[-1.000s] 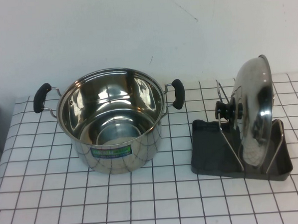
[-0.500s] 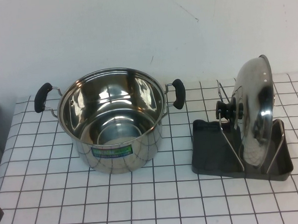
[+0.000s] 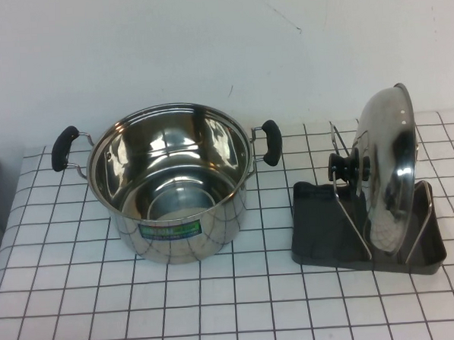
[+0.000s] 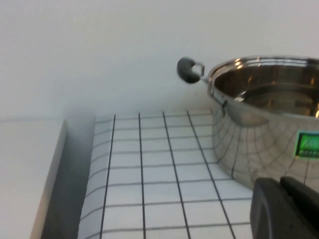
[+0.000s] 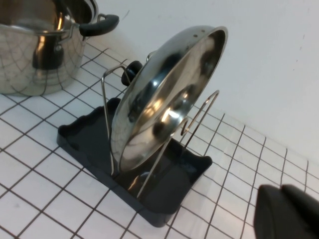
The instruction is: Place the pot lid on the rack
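Two grippers are seen only in the wrist views, each as a dark tip at the frame edge, and neither touches anything. The round domed shiny steel pot lid (image 3: 391, 169) with its black knob (image 3: 341, 166) is found standing on edge in the dark grey rectangular tray rack (image 3: 322, 237), held between the upright thin silver wire dividers (image 3: 348, 190). Its knob is turned toward the large open steel pot (image 3: 170, 180) with two black side handles, and its plane runs from front to back. The task is judged to be done already. The right gripper (image 5: 286, 211) is placed nearer to the lid, apart from the rack on the white checked cloth (image 3: 219, 307), on the lid's hollow side. The left gripper (image 4: 286, 206) is placed just beside the pot, well apart from the rack. For both grippers it cannot be told whether the jaws are spread or pressed together. If any move is still needed, it is judged to be a retreat of the right arm away from the rack.
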`<action>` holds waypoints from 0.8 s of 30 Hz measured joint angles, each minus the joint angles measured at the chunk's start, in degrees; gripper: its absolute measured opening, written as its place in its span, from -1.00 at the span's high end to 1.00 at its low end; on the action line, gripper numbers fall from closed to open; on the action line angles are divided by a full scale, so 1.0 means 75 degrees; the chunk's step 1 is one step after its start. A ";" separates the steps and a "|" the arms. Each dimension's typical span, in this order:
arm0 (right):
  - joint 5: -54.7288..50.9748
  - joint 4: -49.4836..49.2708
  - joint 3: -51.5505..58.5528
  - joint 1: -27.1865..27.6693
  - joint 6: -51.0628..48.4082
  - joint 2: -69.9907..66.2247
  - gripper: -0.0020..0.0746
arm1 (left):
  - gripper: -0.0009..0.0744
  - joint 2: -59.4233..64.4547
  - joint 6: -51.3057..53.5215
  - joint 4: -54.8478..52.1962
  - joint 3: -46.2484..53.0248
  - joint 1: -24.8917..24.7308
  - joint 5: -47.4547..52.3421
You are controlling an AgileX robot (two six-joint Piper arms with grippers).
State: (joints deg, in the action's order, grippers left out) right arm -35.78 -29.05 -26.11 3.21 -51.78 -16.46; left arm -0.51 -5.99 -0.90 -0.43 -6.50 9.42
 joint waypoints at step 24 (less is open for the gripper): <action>-0.0176 -0.0017 0.0030 0.0000 0.0005 0.0012 0.95 | 0.98 0.0000 0.0148 0.0515 0.0249 0.0471 0.1239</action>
State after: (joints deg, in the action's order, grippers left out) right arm -37.10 -29.18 -25.89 3.21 -51.74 -16.37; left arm -0.51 -4.88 2.96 1.43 -2.97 18.71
